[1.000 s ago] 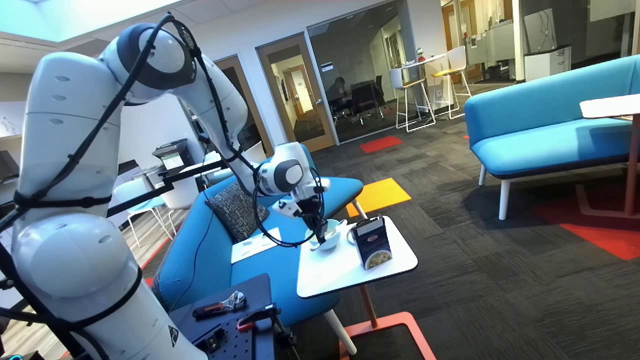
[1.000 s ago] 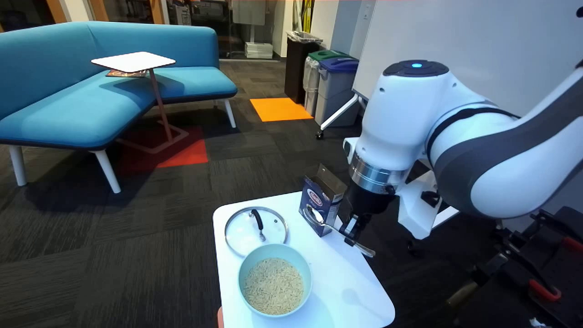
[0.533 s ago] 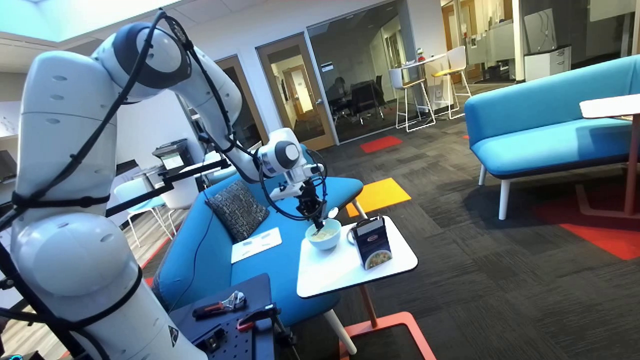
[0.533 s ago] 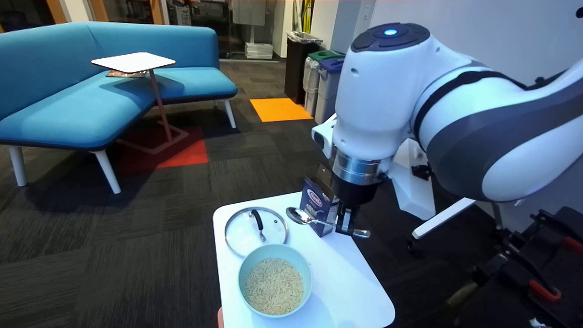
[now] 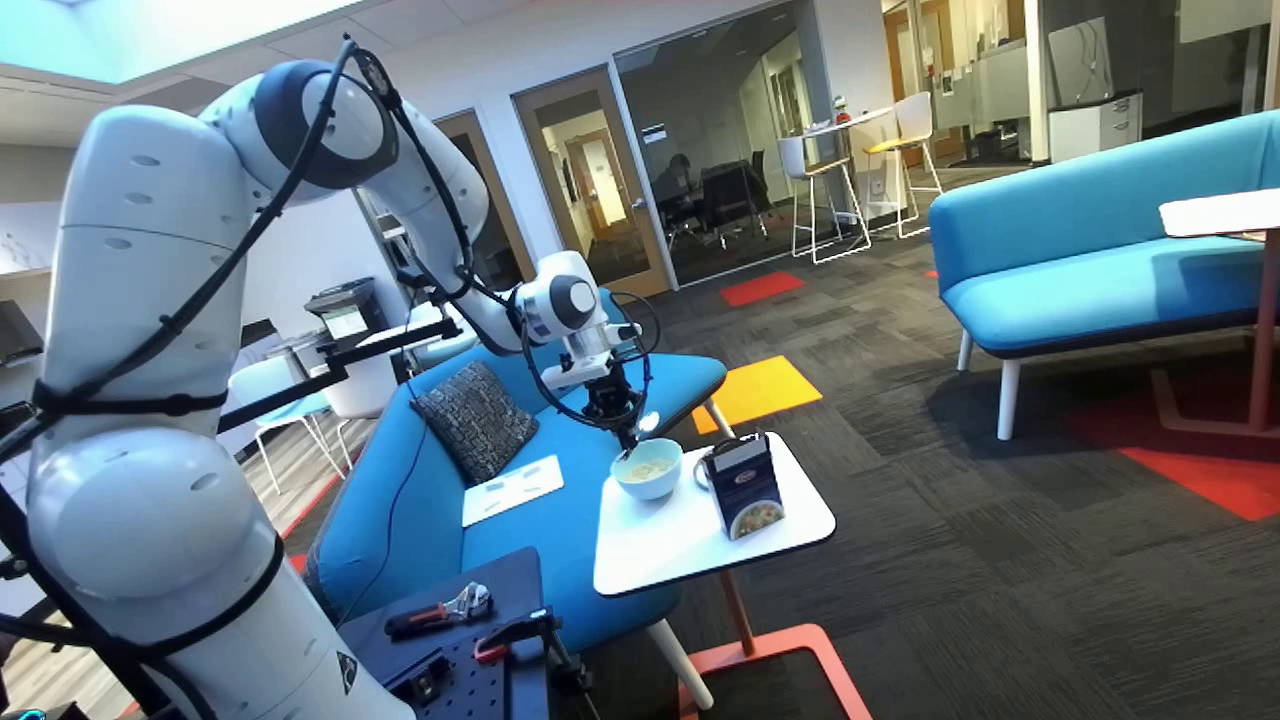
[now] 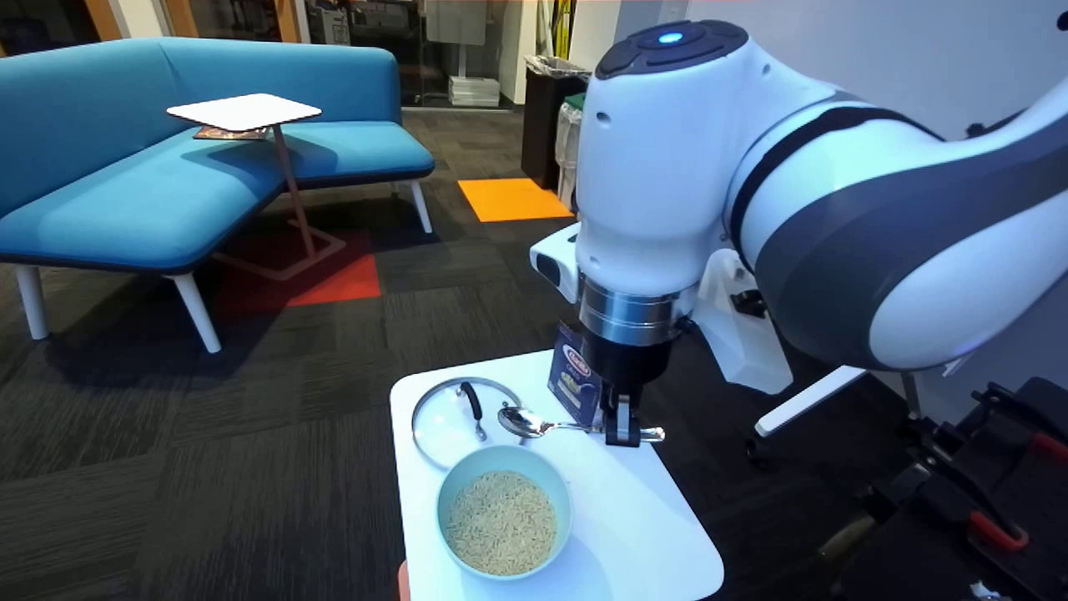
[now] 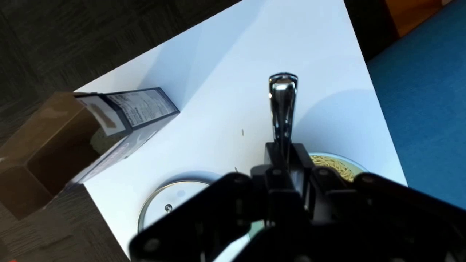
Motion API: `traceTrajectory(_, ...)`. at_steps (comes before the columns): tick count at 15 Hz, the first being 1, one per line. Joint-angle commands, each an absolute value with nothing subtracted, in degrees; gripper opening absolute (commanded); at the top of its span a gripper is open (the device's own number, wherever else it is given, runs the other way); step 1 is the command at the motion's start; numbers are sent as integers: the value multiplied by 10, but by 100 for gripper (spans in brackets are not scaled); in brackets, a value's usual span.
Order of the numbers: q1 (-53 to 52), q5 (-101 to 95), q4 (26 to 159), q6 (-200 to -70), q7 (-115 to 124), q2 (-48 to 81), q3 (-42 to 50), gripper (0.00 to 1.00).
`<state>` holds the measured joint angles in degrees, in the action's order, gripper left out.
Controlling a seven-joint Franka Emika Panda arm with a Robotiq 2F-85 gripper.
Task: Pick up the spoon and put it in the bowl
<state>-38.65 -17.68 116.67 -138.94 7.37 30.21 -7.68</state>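
My fingers (image 7: 303,157): closed on the spoon (image 7: 283,108), by its handle | bowl (image 6: 501,459): lower centre in an exterior view, spoon higher in that frame

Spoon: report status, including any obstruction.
Gripper clamped on metal spoon. Aloft, not yet in light-blue bowl. Nothing seen covering it; glass lid lies nearby.

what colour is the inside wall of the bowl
Pale blue-green; the bowl shows it best in an exterior view.
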Motion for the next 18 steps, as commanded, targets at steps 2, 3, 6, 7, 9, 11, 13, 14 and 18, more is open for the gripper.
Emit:
traceTrajectory(2,-381,-198,1140,-1364,57,322,-92,3)
traceTrajectory(3,-383,-204,1127,-1355,47,333,-95,3)
traceTrajectory(6,-387,-217,1085,-1321,5,368,-109,3)
traceTrajectory(7,-387,-218,1068,-1301,-13,381,-114,3)
traceTrajectory(9,-392,-226,1035,-1258,-36,403,-116,3)
traceTrajectory(11,-396,-237,1007,-1217,-53,420,-115,3)
traceTrajectory(13,-398,-248,979,-1189,-68,438,-114,3)
traceTrajectory(14,-400,-254,965,-1179,-74,448,-113,3)
traceTrajectory(18,-403,-266,908,-1150,-101,493,-114,3)
